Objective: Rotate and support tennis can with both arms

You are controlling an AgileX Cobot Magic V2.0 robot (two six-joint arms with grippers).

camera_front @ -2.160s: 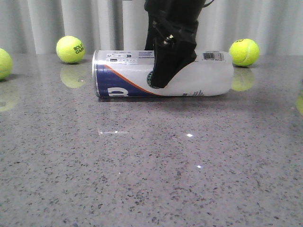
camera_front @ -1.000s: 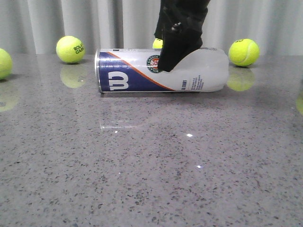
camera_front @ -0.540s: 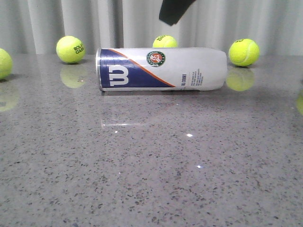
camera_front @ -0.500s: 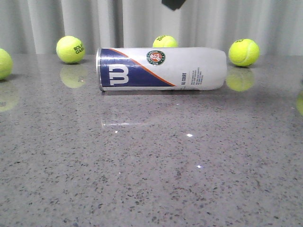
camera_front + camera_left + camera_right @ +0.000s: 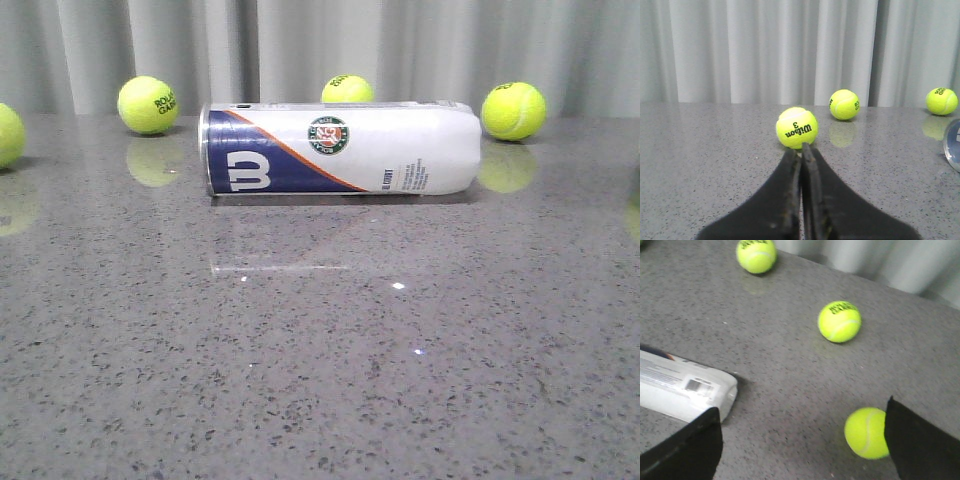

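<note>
The tennis can [image 5: 340, 148] lies on its side on the grey table [image 5: 320, 350], navy "W" section toward the robot's left and the clear end toward its right, with the green emblem facing the front camera. The black arm that pressed on its middle a couple of seconds ago, and was only a tip at the top edge half a second ago, has now left the front view entirely; the can rests alone, untouched. The left gripper [image 5: 801, 150] has its fingers pressed together, pointing at a tennis ball marked "Wilson 3" [image 5: 796, 127]. The right gripper [image 5: 802, 440] has its fingers spread wide, above the table beside the can's clear end [image 5: 715, 390].
</note>
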